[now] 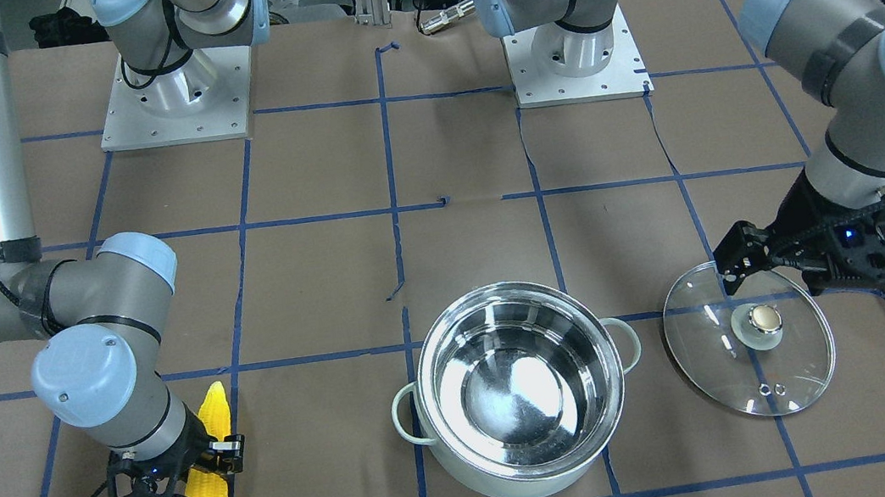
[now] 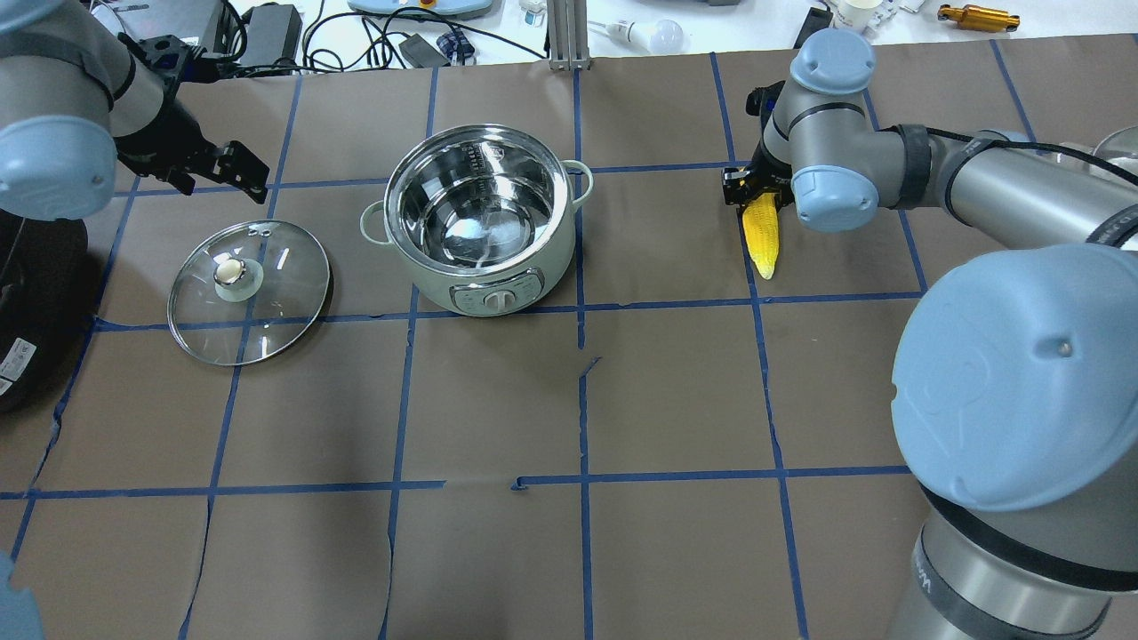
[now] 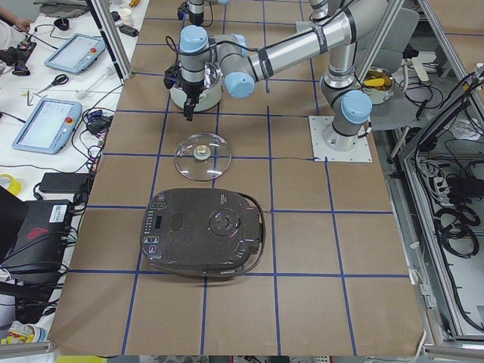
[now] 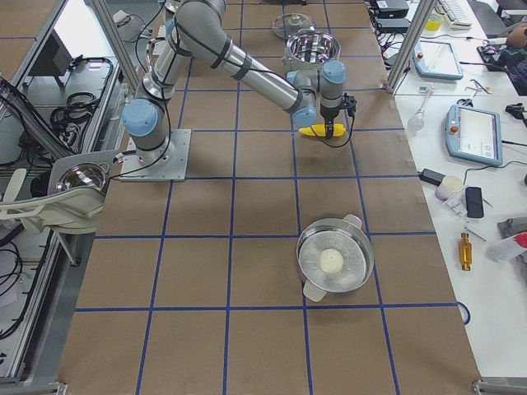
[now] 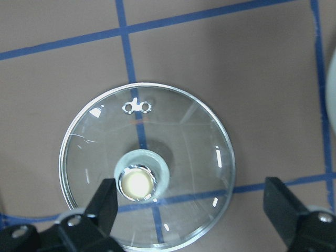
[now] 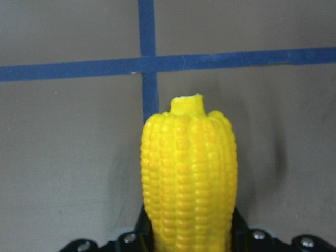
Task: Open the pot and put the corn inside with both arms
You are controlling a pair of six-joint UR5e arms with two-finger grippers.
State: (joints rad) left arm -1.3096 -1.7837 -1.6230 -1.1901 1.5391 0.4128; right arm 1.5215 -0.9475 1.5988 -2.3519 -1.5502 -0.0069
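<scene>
The mint-green pot [image 1: 524, 477] stands open in the middle of the table, its steel inside empty; it also shows in the overhead view [image 2: 480, 284]. Its glass lid [image 1: 723, 365] lies flat on the table beside it, knob up [image 2: 267, 302] [image 5: 173, 136]. My left gripper [image 1: 770, 269] [image 2: 213, 173] [image 5: 191, 210] is open and empty, above the lid's far edge and clear of the knob. The yellow corn [image 1: 213, 411] [image 2: 763, 236] [image 6: 189, 168] is at table level on the pot's other side. My right gripper [image 1: 203, 477] [image 2: 756, 187] [image 6: 190, 236] is closing on its thick end.
A black glossy appliance [image 3: 204, 231] [image 2: 27, 293] sits beyond the lid at the table's left end. A second steel pot [image 4: 333, 259] stands towards the table's right end. Blue tape lines grid the brown table cover [image 2: 578, 400].
</scene>
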